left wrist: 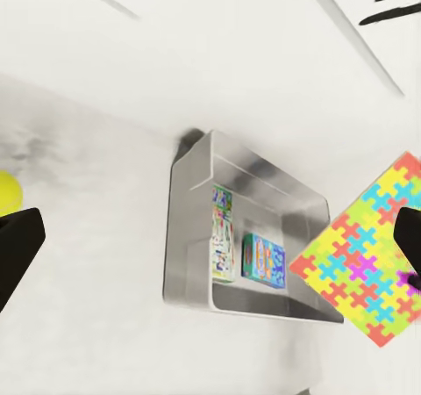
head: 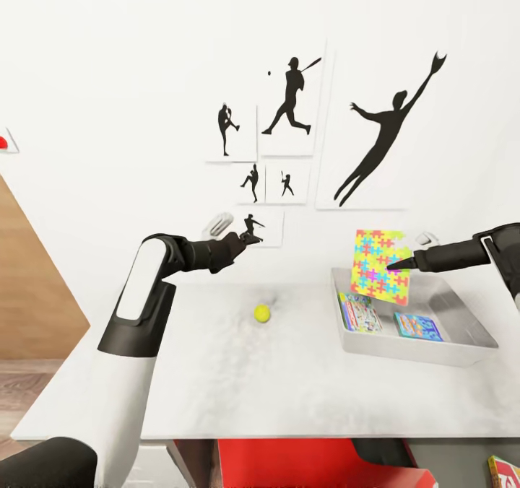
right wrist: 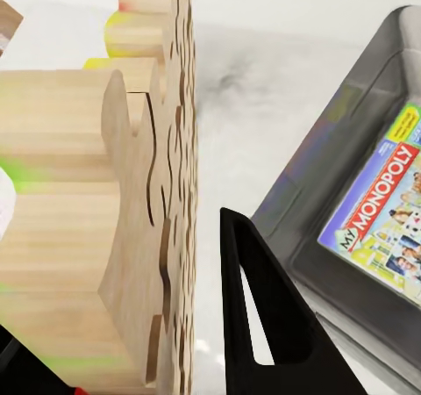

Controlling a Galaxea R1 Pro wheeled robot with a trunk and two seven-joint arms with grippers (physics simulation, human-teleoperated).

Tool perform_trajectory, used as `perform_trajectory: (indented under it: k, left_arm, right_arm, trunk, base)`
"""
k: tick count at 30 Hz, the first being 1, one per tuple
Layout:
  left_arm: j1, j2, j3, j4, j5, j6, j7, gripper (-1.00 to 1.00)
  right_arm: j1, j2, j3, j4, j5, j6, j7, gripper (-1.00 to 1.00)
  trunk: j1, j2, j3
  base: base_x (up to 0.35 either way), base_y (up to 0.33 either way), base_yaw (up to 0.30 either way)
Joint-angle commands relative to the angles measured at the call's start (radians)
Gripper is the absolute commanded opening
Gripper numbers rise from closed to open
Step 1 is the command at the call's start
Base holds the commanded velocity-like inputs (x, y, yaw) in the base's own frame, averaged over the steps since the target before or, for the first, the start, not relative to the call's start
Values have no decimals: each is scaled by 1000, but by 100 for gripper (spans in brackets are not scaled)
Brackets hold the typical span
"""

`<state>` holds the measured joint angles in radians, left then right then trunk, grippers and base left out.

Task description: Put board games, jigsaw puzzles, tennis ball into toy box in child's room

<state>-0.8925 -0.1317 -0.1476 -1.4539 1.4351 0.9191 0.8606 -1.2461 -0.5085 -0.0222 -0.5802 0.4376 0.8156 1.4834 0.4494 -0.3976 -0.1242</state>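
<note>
Jigsaw puzzle [head: 380,266] hangs upright above the near-left end of the toy box [head: 462,315], pinched at its right edge by the right gripper [head: 399,263], whose jaws are closed on the sheet. Beneath it runs the table [head: 238,372], a long pale grey top set against a plain white wall hung with black silhouette prints of baseball players [head: 289,105]. A wooden panel [head: 29,286] slopes at far left, and something red [head: 289,463] sits under the table's front edge. The grey tray-like bin holds two board games lying flat: a longer box [head: 360,312] and a smaller blue one [head: 417,326]. The left gripper [head: 249,239] hovers over the table's back edge; I cannot tell how its jaws stand. The puzzle is a thin sheet of yellow, pink, blue, green and orange interlocking pieces, with a wooden back in the right wrist view. The tennis ball [head: 261,313] rests mid-table, well apart from the bin.
</note>
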Motion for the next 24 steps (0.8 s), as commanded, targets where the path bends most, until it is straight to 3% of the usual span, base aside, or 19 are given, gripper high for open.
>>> perform_trajectory:
  k: [1,6,10,24]
  left_arm:
    - [-4,0,0,-1,12,1,12,100]
    - [-12,1,1,-2,22,1,15,100]
    - [-16,4,2,-2,28,1,17,100]
    - [-38,18,3,3,91,1,57,100]
  right_arm:
    - [-3,1,-2,1,9,23,9,-100]
    - [-42,9,-2,41,10,157,15,-100]
    - [-77,11,-1,65,11,214,16,-100]
    - [-162,14,1,127,19,232,6,-100]
  trunk:
    - [1,-2,-4]
    - [1,-2,-12]
    - [1,-2,-19]
    - [1,-2,-42]
  base:
    - [0,0,0]
    - [0,0,0]
    - [0,0,0]
    - [0,0,0]
